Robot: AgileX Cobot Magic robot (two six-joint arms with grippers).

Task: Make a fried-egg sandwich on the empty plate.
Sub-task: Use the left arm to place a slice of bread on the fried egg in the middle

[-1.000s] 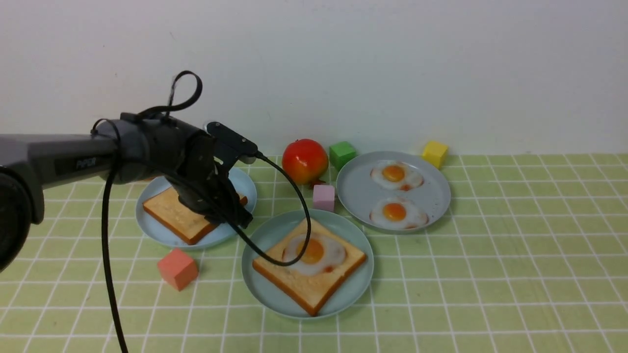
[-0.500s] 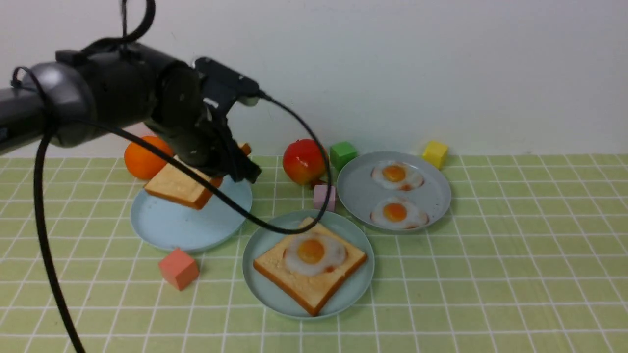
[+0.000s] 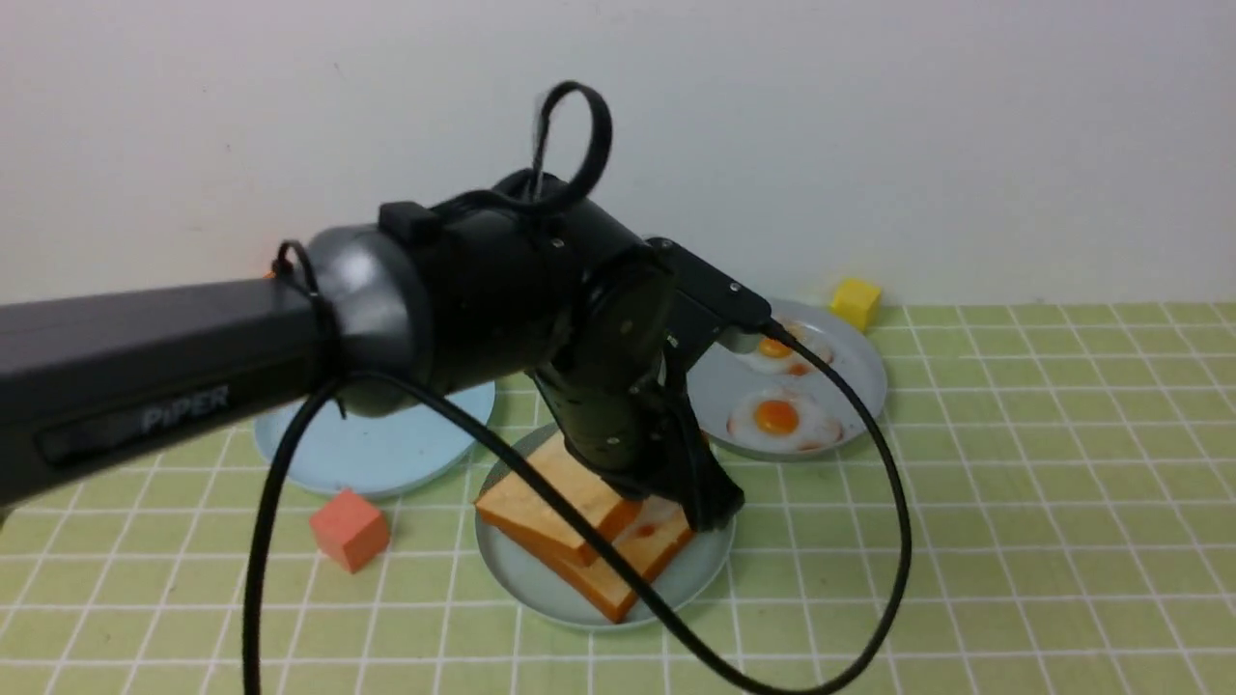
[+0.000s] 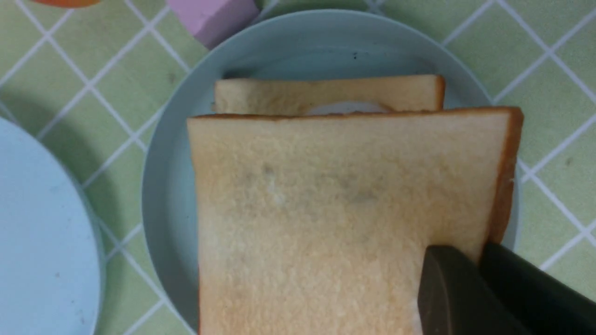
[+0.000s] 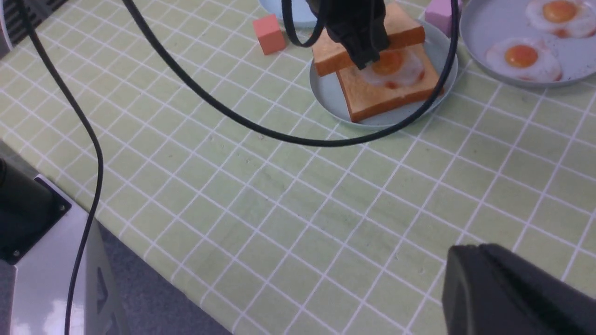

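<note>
Tan top slice (image 3: 546,497), pinched at the middle of its edge by my left gripper (image 3: 713,504), hangs left of the fried egg (image 5: 400,70) on the mint plate (image 3: 541,594) (egg partly uncovered), so I'd nudge right before releasing

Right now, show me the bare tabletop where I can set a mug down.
Widest free patch: the tablecloth right of the mint plate and grey plate. Also the strip on the robot's side of the coral cube. Crowded around the mint plate, where the left pincer holds the top toast slice.
</note>
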